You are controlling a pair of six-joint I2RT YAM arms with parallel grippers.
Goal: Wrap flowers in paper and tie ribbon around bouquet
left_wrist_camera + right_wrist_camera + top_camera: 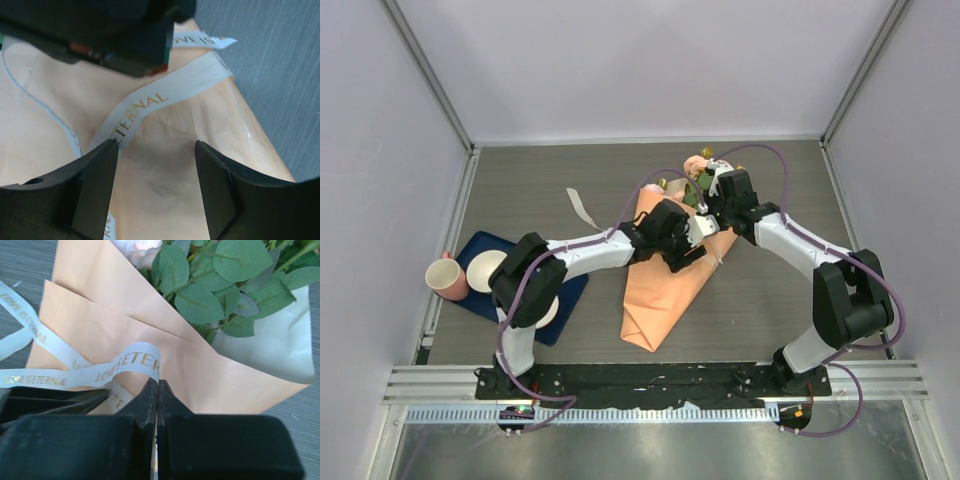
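The bouquet [660,290], flowers [697,165] in a cone of orange paper [100,320], lies mid-surface [520,190], with the ribbon [135,360] draped across the paper. The right tool [157,385] is pinched shut on the ribbon. The left tool [156,147] hovers open above the paper, holding nothing.

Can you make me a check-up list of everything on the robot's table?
Surface: grey table.
Job's things: flowers sit in the orange paper cone; ribbon lies draped over the paper, one end trailing on the table.
Clutter: blue tray at the left with a pink cup and white bowls.
Claws: left claw open over the paper; right claw shut, seemingly pinching the ribbon.
Cables: purple cables loop along both arms.
Surroundings: white walls.
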